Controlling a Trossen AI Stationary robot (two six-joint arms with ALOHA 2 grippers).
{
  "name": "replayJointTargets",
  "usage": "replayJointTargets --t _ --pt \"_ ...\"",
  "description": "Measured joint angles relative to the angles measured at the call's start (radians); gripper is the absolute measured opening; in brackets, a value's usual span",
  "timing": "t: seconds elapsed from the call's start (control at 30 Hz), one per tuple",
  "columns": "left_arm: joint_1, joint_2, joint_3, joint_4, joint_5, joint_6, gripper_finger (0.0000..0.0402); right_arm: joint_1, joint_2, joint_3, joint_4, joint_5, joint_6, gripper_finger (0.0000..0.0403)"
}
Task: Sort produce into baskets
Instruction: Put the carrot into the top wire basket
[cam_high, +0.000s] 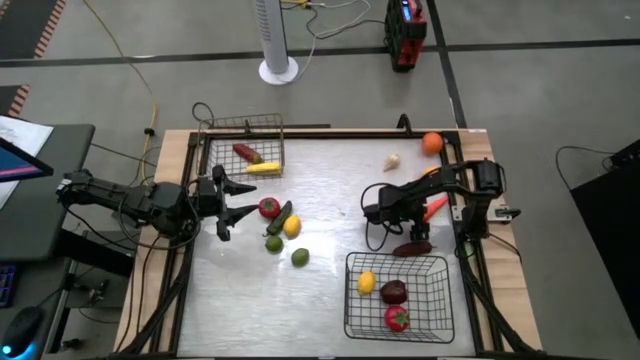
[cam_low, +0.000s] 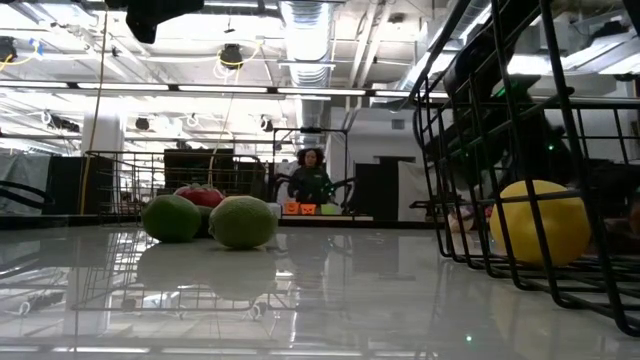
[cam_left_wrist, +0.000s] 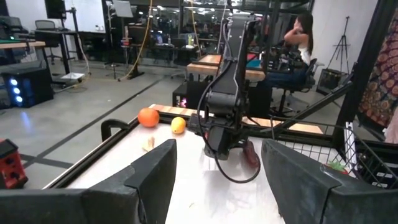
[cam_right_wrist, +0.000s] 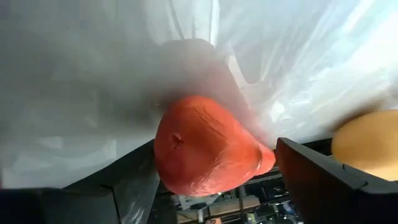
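left claw (cam_high: 232, 205): fingers apart, empty, near desk's (cam_high: 330, 200) left edge beside red tomato (cam_high: 269, 208) | right claw (cam_right_wrist: 211, 180): spread around an orange-red piece (cam_right_wrist: 205, 152), near right edge

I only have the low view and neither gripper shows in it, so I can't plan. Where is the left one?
Observer: The left gripper is open and empty, just short of the round red piece on the table's left half.
Operator: And the right one?
Observer: The right gripper has an orange-red piece right in front of it, near the table's right edge.
Operator: I see one yellow piece in the black basket. Anything else?
Observer: Yes. Besides the yellow piece, the black basket holds a maroon piece and a red piece.
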Motion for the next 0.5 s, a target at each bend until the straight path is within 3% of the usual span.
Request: replayJointTargets --t 0.5 --pt "0.0 0.0 0.0 0.006 -0.004 0.004 0.0223 -0.029 0.0 0.019 0.025 -0.016 -0.01 0.0238"
